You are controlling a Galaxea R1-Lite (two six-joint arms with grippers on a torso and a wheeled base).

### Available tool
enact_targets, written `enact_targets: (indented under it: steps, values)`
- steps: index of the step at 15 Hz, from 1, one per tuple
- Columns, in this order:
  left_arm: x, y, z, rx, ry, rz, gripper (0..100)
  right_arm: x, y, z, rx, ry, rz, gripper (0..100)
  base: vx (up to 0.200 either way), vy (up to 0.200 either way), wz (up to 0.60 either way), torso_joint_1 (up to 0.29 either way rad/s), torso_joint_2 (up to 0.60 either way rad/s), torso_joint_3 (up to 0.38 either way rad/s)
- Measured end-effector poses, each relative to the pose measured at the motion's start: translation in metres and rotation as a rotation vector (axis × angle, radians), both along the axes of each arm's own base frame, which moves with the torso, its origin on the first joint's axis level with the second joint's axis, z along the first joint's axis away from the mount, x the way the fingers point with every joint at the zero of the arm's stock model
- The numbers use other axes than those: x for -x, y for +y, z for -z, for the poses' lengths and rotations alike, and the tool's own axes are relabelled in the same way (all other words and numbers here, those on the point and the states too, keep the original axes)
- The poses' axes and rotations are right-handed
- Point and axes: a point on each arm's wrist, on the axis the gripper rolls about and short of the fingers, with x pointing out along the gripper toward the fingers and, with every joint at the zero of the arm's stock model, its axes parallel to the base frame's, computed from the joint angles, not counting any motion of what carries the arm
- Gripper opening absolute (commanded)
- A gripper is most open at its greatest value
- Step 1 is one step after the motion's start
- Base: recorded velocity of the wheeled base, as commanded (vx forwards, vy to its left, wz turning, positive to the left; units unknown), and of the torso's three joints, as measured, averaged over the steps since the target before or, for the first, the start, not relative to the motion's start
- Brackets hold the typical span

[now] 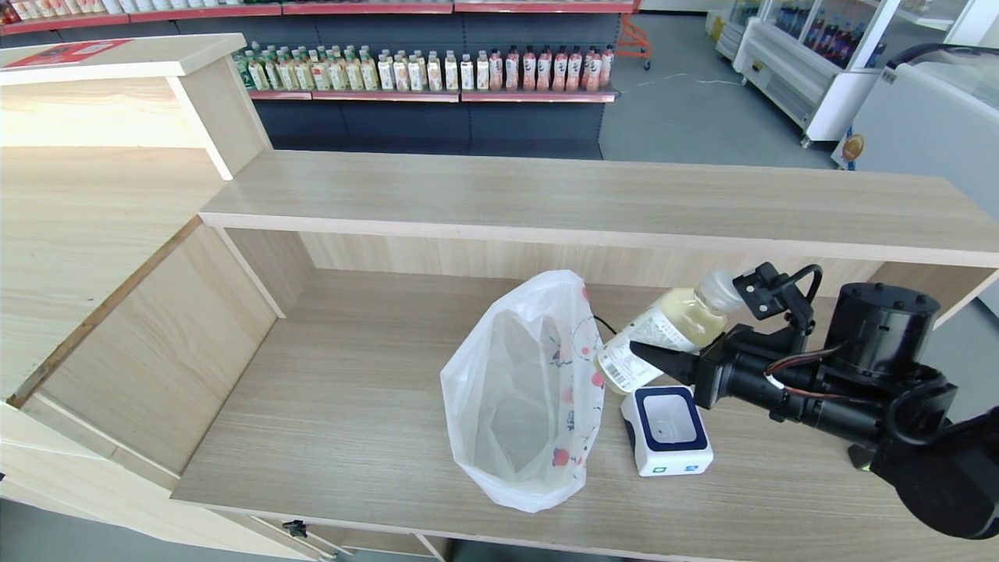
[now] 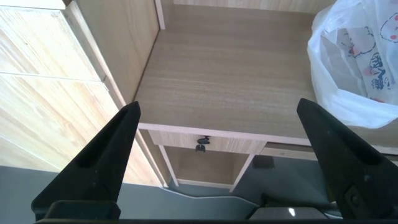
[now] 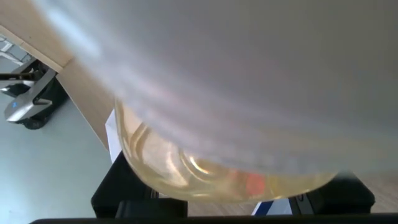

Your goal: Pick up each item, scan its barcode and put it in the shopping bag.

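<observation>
1. Bottle [image 1: 679, 316] sits tilted in your right tool [image 1: 657, 337], which is clamped round its middle. The barcode end dips towards the scanner [image 1: 669, 425] just below, likely so the label can be read.
2. Shopping bag [image 1: 523, 390] stands open-mouthed just beside the scanner, near the front edge of the bench [image 1: 351, 406], handy for the drop.
3. Your left tool [image 2: 217, 107] is spread wide and holds nothing. It is off the front edge, clear of the work.

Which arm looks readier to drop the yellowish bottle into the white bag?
Right. The right tool grips the pale yellow plastic bottle above the white scanner, beside the open white plastic shopping bag. The left tool hangs open and empty.
</observation>
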Motion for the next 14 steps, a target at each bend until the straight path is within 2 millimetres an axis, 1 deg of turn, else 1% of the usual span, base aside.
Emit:
enact_targets:
  steps: [1, 5, 7, 11, 14]
  values:
    - [0.0, 0.0, 0.0, 0.0, 0.0, 0.0, 100, 0.0, 0.001, 0.002, 0.001, 0.006, -0.005, 0, 0.0, 0.2, 0.0, -0.002, -0.01, 0.007]
    - [0.0, 0.0, 0.0, 0.0, -0.001, -0.001, 100, -0.001, 0.008, 0.009, 0.009, 0.032, -0.027, 0, 0.0, 0.0, 0.0, 0.0, 0.0, 0.0]
    - [0.0, 0.0, 0.0, 0.0, 0.0, 0.0, 100, -0.003, 0.01, 0.016, 0.017, 0.053, -0.026, 0, 0.0, 0.0, 0.0, 0.0, 0.0, 0.0]
    - [0.0, 0.0, 0.0, 0.0, -0.001, 0.0, 100, -0.003, 0.01, 0.038, 0.052, 0.121, -0.022, 0, 0.0, 0.0, 0.0, 0.0, 0.0, 0.0]
    - [0.0, 0.0, 0.0, 0.0, 0.0, 0.0, 100, -0.008, 0.012, 0.046, 0.07, 0.091, -0.03, 0, 0.0, 0.0, 0.0, 0.0, 0.0, 0.0]
